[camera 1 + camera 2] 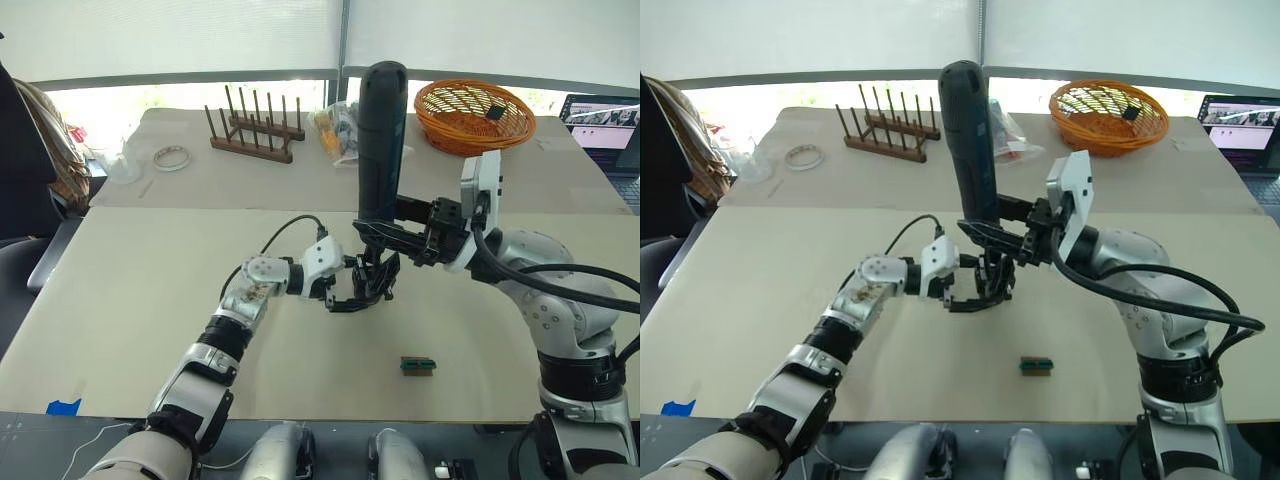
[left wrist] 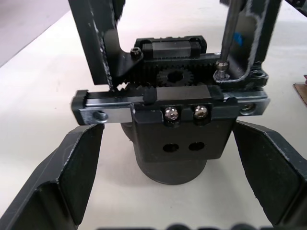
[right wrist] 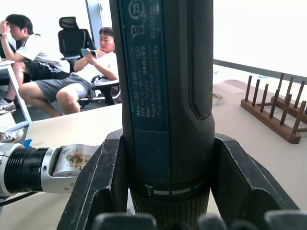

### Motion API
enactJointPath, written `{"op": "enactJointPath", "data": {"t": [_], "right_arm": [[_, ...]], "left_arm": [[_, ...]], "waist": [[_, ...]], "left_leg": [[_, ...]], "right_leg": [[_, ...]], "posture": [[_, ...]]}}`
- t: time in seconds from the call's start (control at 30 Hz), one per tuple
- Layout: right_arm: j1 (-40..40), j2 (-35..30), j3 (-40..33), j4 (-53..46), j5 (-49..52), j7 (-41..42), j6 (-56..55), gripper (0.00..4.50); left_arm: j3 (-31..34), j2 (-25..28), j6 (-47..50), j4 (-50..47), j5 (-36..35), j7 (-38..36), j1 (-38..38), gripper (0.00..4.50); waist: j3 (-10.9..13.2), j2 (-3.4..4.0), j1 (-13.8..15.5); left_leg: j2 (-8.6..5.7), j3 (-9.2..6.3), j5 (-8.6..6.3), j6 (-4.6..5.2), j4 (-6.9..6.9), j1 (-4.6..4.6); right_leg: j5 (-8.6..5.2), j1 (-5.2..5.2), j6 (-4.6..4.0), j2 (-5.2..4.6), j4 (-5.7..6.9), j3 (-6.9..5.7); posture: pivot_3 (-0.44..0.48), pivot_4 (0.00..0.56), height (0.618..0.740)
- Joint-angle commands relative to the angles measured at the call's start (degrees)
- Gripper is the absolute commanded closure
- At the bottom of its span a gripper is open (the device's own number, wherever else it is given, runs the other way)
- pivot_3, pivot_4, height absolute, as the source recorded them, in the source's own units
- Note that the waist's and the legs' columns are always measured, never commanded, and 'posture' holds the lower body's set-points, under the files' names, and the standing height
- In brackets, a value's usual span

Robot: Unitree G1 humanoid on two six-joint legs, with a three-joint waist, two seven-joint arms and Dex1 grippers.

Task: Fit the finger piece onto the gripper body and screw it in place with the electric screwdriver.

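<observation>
Covering most of the room is a big tan tabletop (image 1: 130, 300), with bright windows behind it and two people sitting on chairs (image 3: 72, 72). At the far edge sit an orange basket (image 1: 474, 115) and a wooden rack (image 1: 255, 135). The right end effector (image 3: 168, 191) pinches the electric screwdriver (image 1: 382, 140) upright, its bit on the gripper body (image 2: 172, 139) mid-tabletop. The left end effector (image 2: 168, 191) is spread around that body. Nearby lies a tiny green block (image 1: 418, 366).
</observation>
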Motion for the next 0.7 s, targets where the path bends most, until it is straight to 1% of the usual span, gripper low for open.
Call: {"op": "enactJointPath", "data": {"t": [0.03, 0.23, 0.33, 0.4, 0.43, 0.7], "right_arm": [[0.43, 0.04, -1.40, -1.53, -0.02, -0.70, -0.87, 2.53], [1.33, 0.03, -1.68, -2.33, 0.30, -1.60, -0.83, 2.53], [1.89, 0.35, -2.02, -2.65, 0.50, -2.20, -0.95, 2.53], [2.18, 0.63, -2.22, -2.76, 0.56, -2.54, -1.01, 2.53], [2.72, 0.96, -2.37, -2.82, 0.43, -2.85, -1.27, 2.53], [7.88, 3.89, -2.44, -3.74, -0.19, -4.31, -4.12, 2.53]], "left_arm": [[0.02, -0.96, -1.38, 0.51, 0.39, 0.83, -1.25, 0.00], [0.08, -2.46, -2.03, 2.62, 0.79, 2.05, -1.88, 0.00], [0.01, -2.83, -3.55, 5.67, 1.83, 2.72, -2.64, 0.84], [0.14, -2.88, -4.65, 7.84, 2.56, 3.25, -3.25, 1.80], [0.34, -2.86, -5.18, 9.16, 2.81, 3.57, -3.73, 2.16], [0.56, -2.84, -7.81, 12.88, 3.01, 2.90, -5.49, 2.18]], "waist": [[0.00, 0.00, -0.02], [0.00, 0.00, 0.04], [0.00, -0.01, 0.06], [-0.01, -0.02, 0.07], [-0.02, -0.04, 0.13], [-0.15, -0.24, 0.13]], "left_leg": [[0.00, 0.00, 0.00, 0.00, 0.00, 0.01], [0.00, 0.00, 0.00, 0.00, 0.01, 0.01], [0.00, 0.00, 0.00, 0.00, 0.01, 0.01], [0.00, 0.00, 0.00, 0.00, 0.00, 0.01], [0.00, 0.00, 0.00, 0.00, 0.01, 0.01], [0.01, -0.03, 0.00, -0.01, 0.08, 0.10]], "right_leg": [[0.00, 0.00, 0.00, 0.00, 0.00, 0.00], [0.00, 0.01, 0.00, -0.01, 0.00, 0.00], [0.00, 0.00, 0.00, -0.01, -0.01, 0.00], [0.00, 0.01, 0.00, -0.01, -0.01, 0.01], [0.00, 0.01, 0.00, -0.01, -0.01, 0.00], [0.00, 0.03, 0.00, -0.06, -0.04, 0.06]], "posture": [[0.000, 0.150, 0.740], [0.000, 0.150, 0.740], [0.000, 0.150, 0.740], [0.000, 0.150, 0.740], [0.000, 0.150, 0.740], [0.000, 0.150, 0.740]]}}
